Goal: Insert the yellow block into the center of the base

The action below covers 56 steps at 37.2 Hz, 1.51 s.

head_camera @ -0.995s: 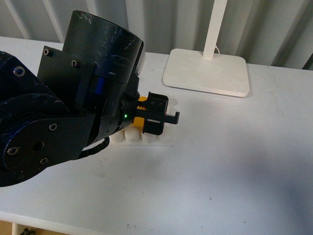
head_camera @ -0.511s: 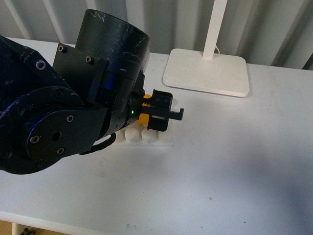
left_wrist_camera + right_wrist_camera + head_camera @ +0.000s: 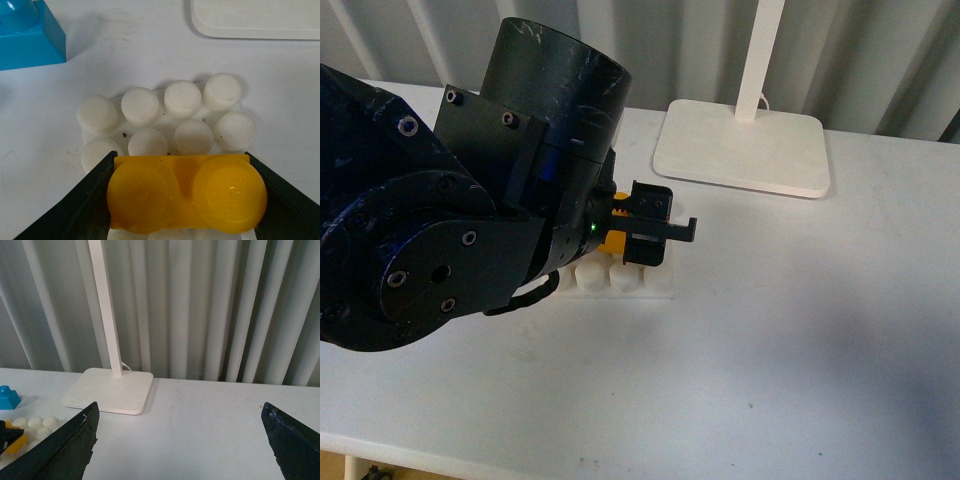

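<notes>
Low over the flat square white studded plastic base [image 3: 192, 136], the left gripper [image 3: 650, 235] pinches the small yellow-orange two-stud plastic brick [image 3: 150, 200] by its ends (the right gripper [image 3: 182, 440] gapes empty), so pressing down misaligned with the studs could tilt or jam it.

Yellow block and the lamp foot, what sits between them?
Left wrist view: two free stud rows of the base, then bare table before the lamp foot.
</notes>
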Available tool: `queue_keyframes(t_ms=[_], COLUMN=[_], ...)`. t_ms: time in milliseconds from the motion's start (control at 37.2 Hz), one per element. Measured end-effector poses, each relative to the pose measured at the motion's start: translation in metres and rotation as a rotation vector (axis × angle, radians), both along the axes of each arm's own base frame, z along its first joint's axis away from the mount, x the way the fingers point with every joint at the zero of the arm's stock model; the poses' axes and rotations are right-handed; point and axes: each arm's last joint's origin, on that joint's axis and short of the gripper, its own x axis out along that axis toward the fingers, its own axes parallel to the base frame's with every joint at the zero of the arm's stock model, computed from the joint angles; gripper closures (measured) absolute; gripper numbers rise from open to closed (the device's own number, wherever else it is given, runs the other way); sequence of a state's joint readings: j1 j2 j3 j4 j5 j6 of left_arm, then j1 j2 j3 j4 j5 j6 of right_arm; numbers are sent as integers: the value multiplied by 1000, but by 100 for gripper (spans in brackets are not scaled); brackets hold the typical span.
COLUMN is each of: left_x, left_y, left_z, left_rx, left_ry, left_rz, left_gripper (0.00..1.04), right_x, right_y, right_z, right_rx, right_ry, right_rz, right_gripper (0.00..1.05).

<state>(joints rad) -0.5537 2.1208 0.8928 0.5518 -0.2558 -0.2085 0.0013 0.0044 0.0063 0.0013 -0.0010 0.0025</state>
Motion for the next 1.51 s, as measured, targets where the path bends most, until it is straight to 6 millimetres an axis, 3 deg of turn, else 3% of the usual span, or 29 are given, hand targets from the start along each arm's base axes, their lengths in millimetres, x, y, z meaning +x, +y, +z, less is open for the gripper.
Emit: queue_keyframes(t_ms=[753, 1183, 1505], left_x=[-3, 1, -6], left_y=[-5, -9, -8], left_z=[-1, -11, -22], left_rx=[-10, -11, -16], left_ry=[19, 9, -2], left_rz=[1, 15, 15], left_gripper=[39, 39, 40], right_x=[0, 0, 0], right_y=[0, 0, 0], right_z=[0, 0, 0], right_rx=[0, 0, 0], right_ry=[0, 0, 0], right_rz=[0, 0, 0], right_gripper=[9, 9, 9])
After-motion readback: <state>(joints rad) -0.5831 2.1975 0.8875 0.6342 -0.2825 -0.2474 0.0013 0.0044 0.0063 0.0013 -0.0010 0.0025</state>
